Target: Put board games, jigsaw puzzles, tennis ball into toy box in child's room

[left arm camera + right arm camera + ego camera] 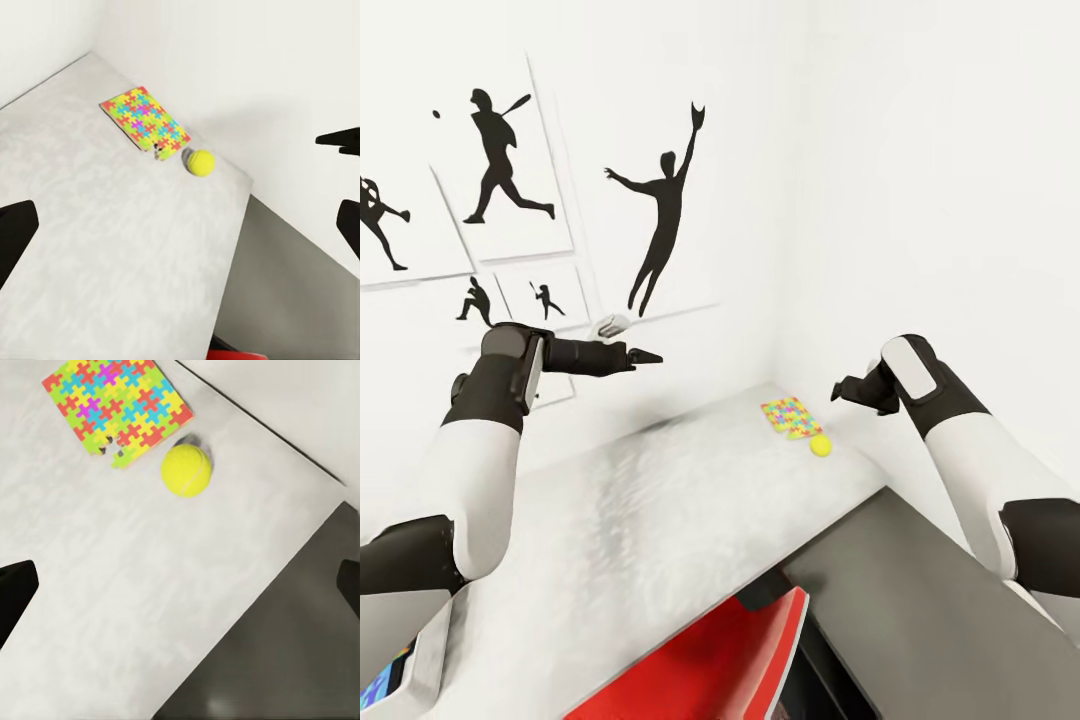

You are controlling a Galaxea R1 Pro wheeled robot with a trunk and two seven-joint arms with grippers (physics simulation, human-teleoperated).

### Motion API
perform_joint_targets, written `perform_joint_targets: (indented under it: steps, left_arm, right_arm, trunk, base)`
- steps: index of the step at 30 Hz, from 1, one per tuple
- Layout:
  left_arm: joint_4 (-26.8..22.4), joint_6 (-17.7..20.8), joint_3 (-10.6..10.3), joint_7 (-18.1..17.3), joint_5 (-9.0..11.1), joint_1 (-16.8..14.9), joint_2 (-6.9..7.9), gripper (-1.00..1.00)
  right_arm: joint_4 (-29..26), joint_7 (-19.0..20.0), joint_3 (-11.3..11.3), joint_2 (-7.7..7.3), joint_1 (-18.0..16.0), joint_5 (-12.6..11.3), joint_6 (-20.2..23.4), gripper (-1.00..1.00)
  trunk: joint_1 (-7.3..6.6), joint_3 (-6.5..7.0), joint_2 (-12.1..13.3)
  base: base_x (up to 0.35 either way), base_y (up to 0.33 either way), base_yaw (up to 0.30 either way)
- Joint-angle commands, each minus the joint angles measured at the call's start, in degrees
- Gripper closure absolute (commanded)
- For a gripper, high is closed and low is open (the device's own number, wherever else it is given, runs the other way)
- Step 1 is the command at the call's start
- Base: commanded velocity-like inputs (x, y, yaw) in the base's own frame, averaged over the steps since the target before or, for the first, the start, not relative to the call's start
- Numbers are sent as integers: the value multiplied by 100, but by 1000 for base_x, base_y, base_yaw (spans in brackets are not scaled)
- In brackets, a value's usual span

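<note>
A multicoloured jigsaw puzzle [790,416] [145,118] [114,406] lies flat on the pale table [660,540] near its far corner by the white wall. The yellow-green tennis ball [820,446] [200,162] [185,469] rests on the table just beside the puzzle. My left gripper [646,356] hovers open above the table's far side, a good way from both. My right gripper [842,391] hangs open in the air close above the ball, nothing between its fingers [15,591]. The toy box shows at the lower left edge with a board game in it; the other board games and the bed are out of view.
A lower dark grey cabinet top [930,600] adjoins the table's end below my right arm. A red chair [730,650] is tucked under the table's near edge. Black sports silhouettes [500,160] hang on the wall behind. A small colourful patch [382,682] shows at the lower left edge.
</note>
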Motion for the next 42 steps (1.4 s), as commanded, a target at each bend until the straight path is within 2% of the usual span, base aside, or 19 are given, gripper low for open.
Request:
perform_joint_targets:
  steps: [1, 7, 13, 18, 27, 42]
  left_arm:
    - [0, 35, 16, -68, -60, -9, -5, -100]
    - [-3, 36, 16, -167, -61, -14, -62, -100]
    - [-9, 38, 8, -471, -61, -104, -119, -100]
    - [-19, 38, 5, -737, -68, -183, -116, -100]
    - [-22, 38, -18, -931, -67, -211, -94, -100]
    - [-36, 38, -15, -1456, -70, -213, -70, -100]
  right_arm:
    - [56, -48, 30, -8, -36, -61, 10, -100]
    - [142, -43, 13, 23, -99, -63, 10, -100]
    - [161, -32, 12, 68, -254, -79, 10, -100]
    - [164, -35, 32, 84, -470, -85, 10, -100]
    - [173, -50, 58, 80, -818, -88, 10, -100]
    - [176, -46, 62, 42, -1023, -101, 10, -100]
  trunk:
    - [3, -23, -13]
    - [3, -80, -13]
    - [3, -137, -13]
    - [3, -184, -13]
    - [3, -270, -13]
    - [3, -412, -13]
  base:
    - [0, 0, 0]
    - [0, 0, 0]
    - [0, 0, 0]
    - [0, 0, 0]
    - [0, 0, 0]
    - [0, 0, 0]
